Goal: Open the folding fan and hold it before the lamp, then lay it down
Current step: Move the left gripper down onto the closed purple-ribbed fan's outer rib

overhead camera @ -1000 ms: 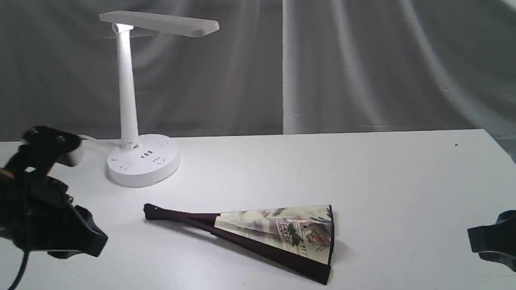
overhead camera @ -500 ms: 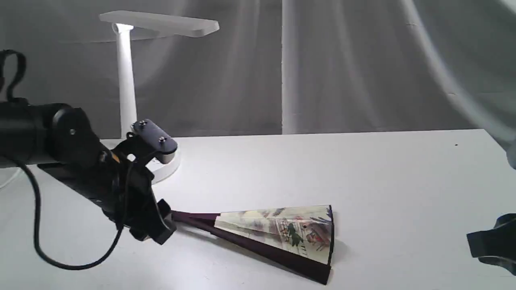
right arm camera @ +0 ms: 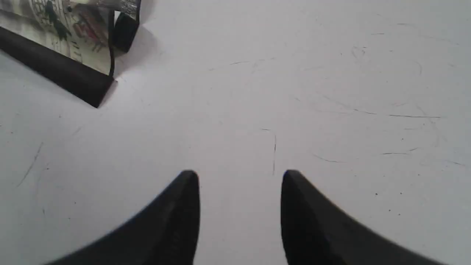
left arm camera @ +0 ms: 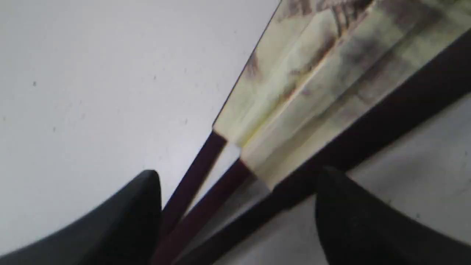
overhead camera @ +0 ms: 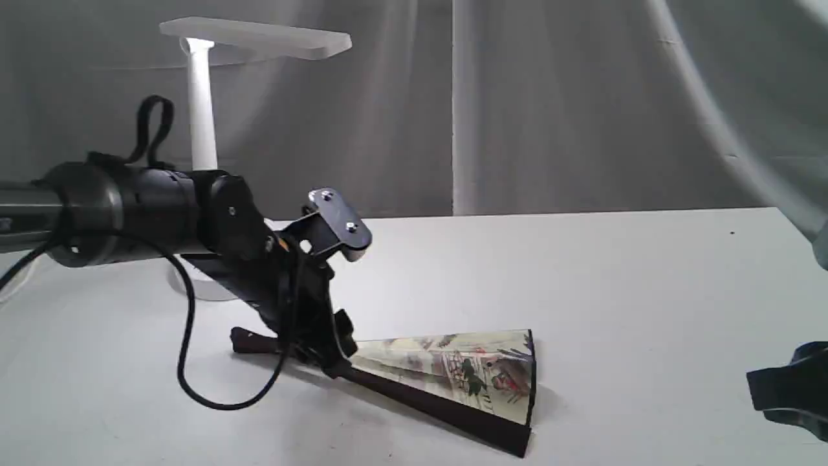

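The folding fan (overhead camera: 453,375) lies partly spread on the white table (overhead camera: 582,272), with its pivot end (overhead camera: 240,340) pointing left and the painted cream leaf to the right. My left gripper (overhead camera: 336,356) is down over the maroon ribs, just where the leaf begins. In the left wrist view its two dark fingers (left arm camera: 140,213) stand wide apart on either side of the fan's ribs (left arm camera: 191,184), open (left arm camera: 239,171). The lamp (overhead camera: 202,110) stands at the back left, its base partly hidden behind my left arm. My right gripper (right arm camera: 240,173) is open over bare table, well to the right of the fan's wide end (right arm camera: 73,48).
A grey curtain (overhead camera: 550,103) hangs behind the table. The left arm's black cable (overhead camera: 187,369) loops down onto the table near the fan's pivot. The right gripper (overhead camera: 786,391) sits low at the right border of the exterior view.
My left arm has swept from the far left across in front of the lamp base and come down over the fan's ribs. The fan and the right gripper have stayed put.
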`<state>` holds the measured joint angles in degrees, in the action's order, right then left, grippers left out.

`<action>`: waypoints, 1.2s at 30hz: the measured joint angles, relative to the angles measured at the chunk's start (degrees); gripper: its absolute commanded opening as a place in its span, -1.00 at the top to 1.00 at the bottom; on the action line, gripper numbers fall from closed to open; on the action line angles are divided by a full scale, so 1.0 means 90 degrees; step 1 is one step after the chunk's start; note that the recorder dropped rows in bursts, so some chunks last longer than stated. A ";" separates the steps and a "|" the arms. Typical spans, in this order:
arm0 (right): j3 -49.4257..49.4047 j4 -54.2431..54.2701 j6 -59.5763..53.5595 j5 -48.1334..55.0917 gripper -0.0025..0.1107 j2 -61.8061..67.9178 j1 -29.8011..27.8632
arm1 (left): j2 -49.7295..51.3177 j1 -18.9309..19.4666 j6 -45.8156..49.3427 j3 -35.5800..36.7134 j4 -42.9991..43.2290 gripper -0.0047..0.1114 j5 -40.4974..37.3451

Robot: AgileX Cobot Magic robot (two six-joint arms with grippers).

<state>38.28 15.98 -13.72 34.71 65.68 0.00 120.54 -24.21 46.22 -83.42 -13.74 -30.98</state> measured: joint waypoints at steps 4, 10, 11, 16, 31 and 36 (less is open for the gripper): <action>0.0000 0.0000 0.0000 0.0000 0.30 0.0000 0.0000 | 0.0303 -0.0190 0.0132 -0.0277 -0.0024 -0.11 0.0176; 0.0000 0.0000 0.0000 0.0000 0.30 0.0000 0.0000 | 0.0618 -0.0201 0.0188 -0.0559 -0.0159 -0.11 0.0182; 0.0000 0.0000 0.0000 0.0000 0.30 0.0000 0.0000 | 0.0642 -0.0201 0.0218 -0.0576 -0.0170 -0.11 0.0182; 0.0000 0.0000 -0.0013 0.0013 0.30 0.0000 0.0000 | 0.0697 -0.0201 0.0598 -0.0576 -0.0344 -0.06 0.0079; 0.0000 0.0000 -0.0013 0.0013 0.30 0.0000 0.0000 | 0.0949 -0.0201 0.1042 -0.0591 -0.0902 -0.02 0.0246; 0.0000 0.0026 -0.0013 0.0013 0.30 0.0000 0.0000 | 0.0959 -0.0201 0.0608 -0.0591 -0.0914 -0.02 0.0246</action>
<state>38.28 16.21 -13.83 34.82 65.68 0.00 129.17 -26.01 51.69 -88.74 -21.97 -28.77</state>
